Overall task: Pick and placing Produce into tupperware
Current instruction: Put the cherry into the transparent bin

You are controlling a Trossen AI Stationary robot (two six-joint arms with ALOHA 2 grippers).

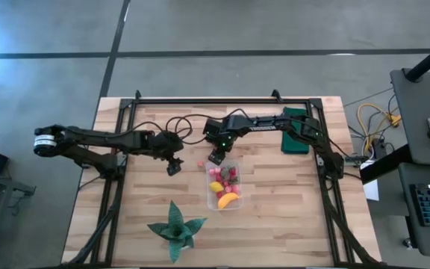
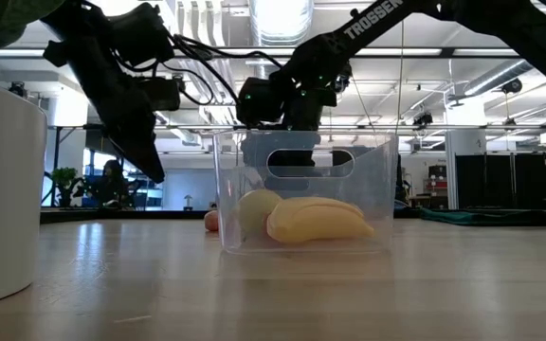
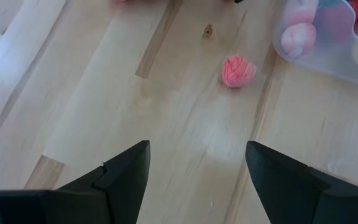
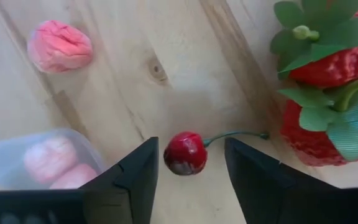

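While left fingers (image 3: 194, 171) gape wide, right fingers (image 4: 188, 163) straddle cherry (image 4: 184, 153) beside tupperware (image 4: 36, 163), strawberries (image 4: 331, 93).

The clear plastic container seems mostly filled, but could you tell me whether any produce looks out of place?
Yes: a small pink strawberry-like piece lies on the wooden table just outside the clear plastic container. A red cherry with stem also lies on the wood, between the right gripper's open fingers.

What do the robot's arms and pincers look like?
Both arms are dark, slim and jointed, with black cables looping along them. The left arm has a white-ringed end. The right arm says TROSSEN in white. Each pincer, like the left pincer, has two dark pointed fingers.
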